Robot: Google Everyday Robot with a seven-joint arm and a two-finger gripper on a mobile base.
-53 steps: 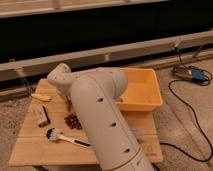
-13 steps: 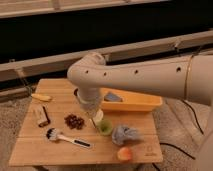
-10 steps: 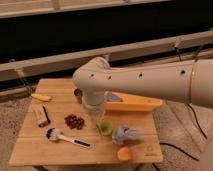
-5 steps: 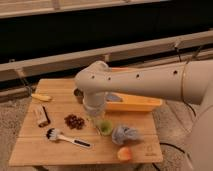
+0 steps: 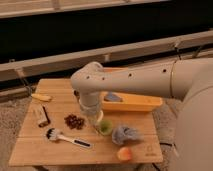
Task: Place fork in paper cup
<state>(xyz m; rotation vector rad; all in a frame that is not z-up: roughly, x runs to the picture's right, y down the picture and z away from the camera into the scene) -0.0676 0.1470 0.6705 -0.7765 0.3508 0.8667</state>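
No writing is readable. The end effector [image 5: 94, 119], clenched, hangs at frame center just left of the green cup [image 5: 105, 127]. The fork can't be made out; the surface [image 5: 35, 147] lies bare along its lower-left edge.

I am looking at what seems a test or lab space rather than a home. A bare wooden table [image 5: 30, 150] stands on speckled grey carpet [image 5: 10, 120] against a long dark wall panel with pale metal rails [image 5: 50, 62] running along it. The objects laid out look like a practice set: a yellow tray [image 5: 145, 102], a brush [image 5: 65, 137], a small green cup [image 5: 105, 127]. The arm's gripper [image 5: 92, 116] hangs low over the tabletop.
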